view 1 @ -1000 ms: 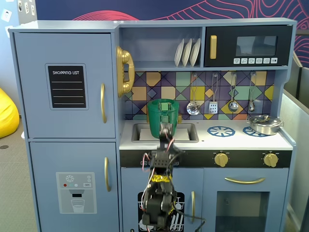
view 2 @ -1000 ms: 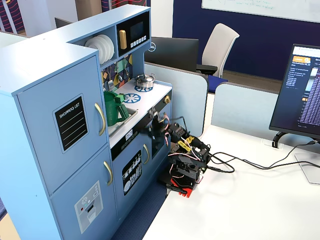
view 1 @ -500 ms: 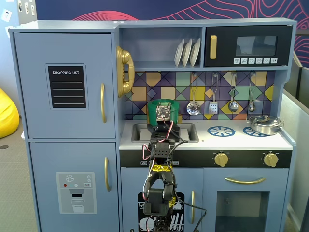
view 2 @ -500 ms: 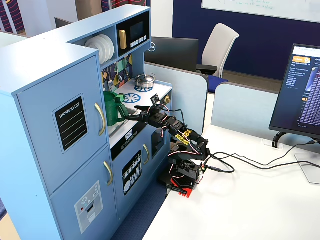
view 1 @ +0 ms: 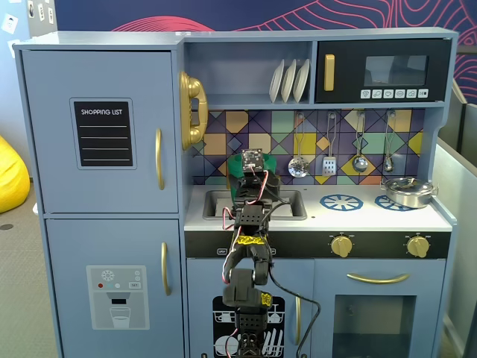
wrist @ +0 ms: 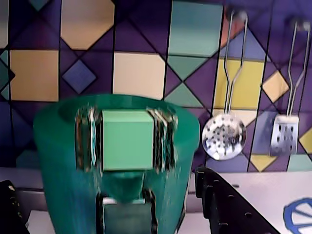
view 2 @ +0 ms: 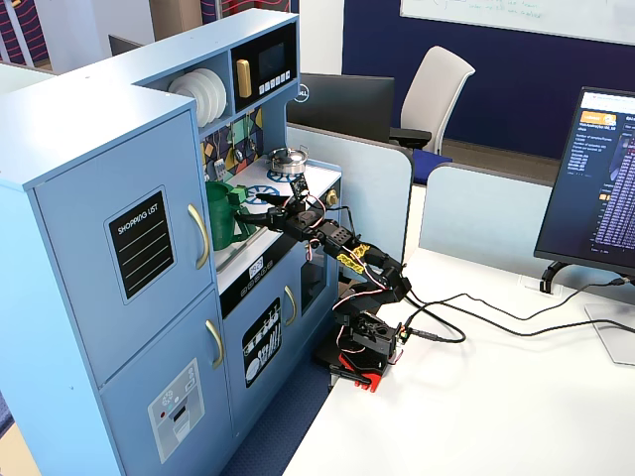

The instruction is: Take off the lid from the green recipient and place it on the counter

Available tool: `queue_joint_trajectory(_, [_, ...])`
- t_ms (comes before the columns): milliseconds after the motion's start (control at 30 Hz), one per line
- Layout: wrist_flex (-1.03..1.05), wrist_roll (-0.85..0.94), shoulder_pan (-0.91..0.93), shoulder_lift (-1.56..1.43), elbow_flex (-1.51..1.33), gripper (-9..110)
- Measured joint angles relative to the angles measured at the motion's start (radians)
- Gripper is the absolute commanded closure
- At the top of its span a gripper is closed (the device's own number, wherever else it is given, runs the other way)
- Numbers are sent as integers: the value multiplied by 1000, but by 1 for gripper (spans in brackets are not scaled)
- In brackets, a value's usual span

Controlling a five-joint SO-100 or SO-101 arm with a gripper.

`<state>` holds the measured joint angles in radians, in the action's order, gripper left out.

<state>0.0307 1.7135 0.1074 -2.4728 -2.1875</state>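
Observation:
The green recipient [wrist: 63,165] is a tall dark-green cylinder with a lighter green strip [wrist: 127,139] on its front. It fills the middle of the wrist view and stands by the sink [view 1: 292,206] at the back of the white counter [view 1: 358,215]. Its top [wrist: 117,101] is a flat green rim; I cannot tell the lid apart from the body. My gripper [wrist: 114,207] is open, with one black finger [wrist: 226,204] close to its right side and the other at the left edge. In both fixed views the gripper [view 1: 253,177] [view 2: 243,214] is level with the recipient [view 2: 218,223].
A silver metal pot [view 1: 408,192] sits on the right burner ring. Utensils [wrist: 224,136] hang on the tiled back wall behind the recipient. A shelf with plates [view 1: 289,80] and a microwave [view 1: 384,71] overhang the counter. A gold phone handset [view 1: 192,110] juts out to the left.

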Motion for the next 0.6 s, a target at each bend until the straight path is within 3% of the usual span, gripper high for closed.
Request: queue_joint_trajectory(600, [-52,11,0,232,186,64])
